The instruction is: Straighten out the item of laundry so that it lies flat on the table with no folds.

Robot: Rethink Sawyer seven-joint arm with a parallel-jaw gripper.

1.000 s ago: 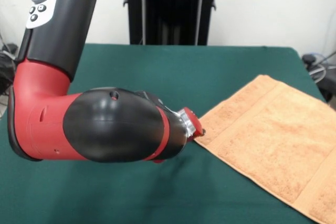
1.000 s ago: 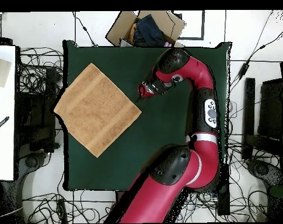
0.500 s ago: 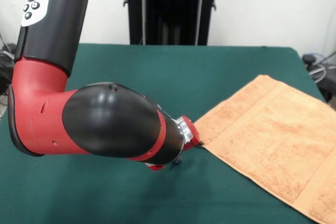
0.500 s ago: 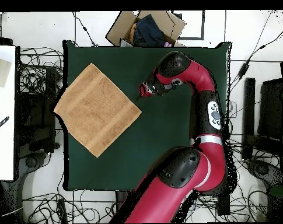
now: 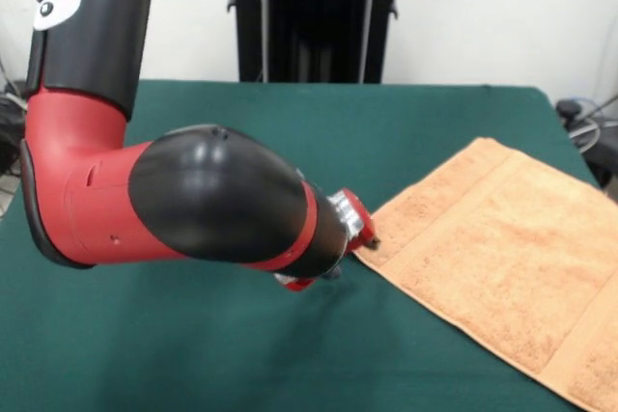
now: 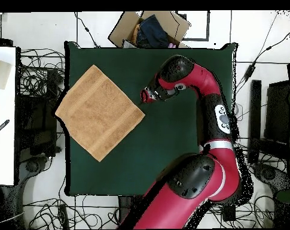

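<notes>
The peach-orange towel lies spread open on the dark green table, turned diamond-wise to the table's edges so that its corners point outward. From overhead it takes up the table's left part, with its leftmost corner at or slightly past the table's edge. A flat woven band runs near two opposite hems, and no fold or doubled layer shows on it in either view — the surface reads flat, with only faint rippling along the hems. In the front view the towel runs off the picture's right and bottom edges. The gripper sits low over the cloth-covered table right at the towel's corner that points toward the table's middle; whether it touches the fabric cannot be told. Its fingers are mostly hidden behind the red wrist and black forearm, so whether it is released or clenched cannot be told. Beyond the table, in the overhead view, an open cardboard box holding dark items sits on the floor among tangled cables.
</notes>
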